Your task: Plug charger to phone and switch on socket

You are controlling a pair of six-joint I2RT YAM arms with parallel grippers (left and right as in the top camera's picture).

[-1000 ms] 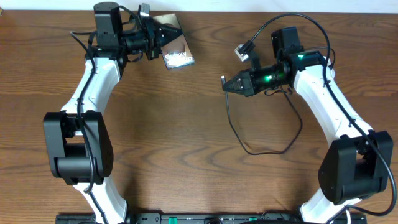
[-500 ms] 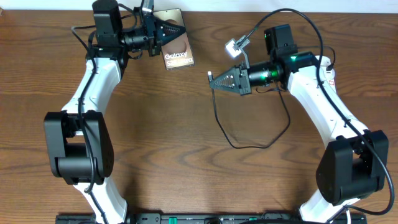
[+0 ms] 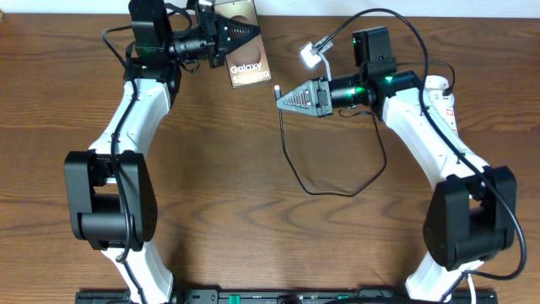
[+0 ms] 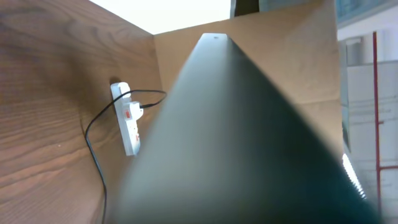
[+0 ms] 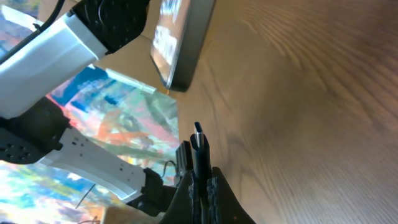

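Observation:
My left gripper (image 3: 251, 32) is shut on the phone (image 3: 249, 72), a dark bronze slab with white "Galaxy" lettering, held up off the table at the back. In the left wrist view the phone (image 4: 249, 143) fills the frame and hides the jaws. My right gripper (image 3: 282, 99) is shut on the charger (image 3: 321, 190) near its tip, just right of the phone. The connector tip (image 5: 198, 134) sticks out past my right gripper (image 5: 202, 180) and points at the phone's edge (image 5: 183, 50), with a gap between them. The white socket (image 4: 127, 118) lies on the table with the black cable's white plug in it.
The charger's slack cable loops over the wooden table (image 3: 211, 194) between the arms. The left arm's white link (image 5: 56, 43) shows beside the phone. A cardboard wall (image 4: 186, 62) stands behind the socket. A pale camera is mounted on the right wrist.
My right gripper has carried the charger tip left and towards the back, close to the phone. The left gripper has shifted the phone slightly right and back.

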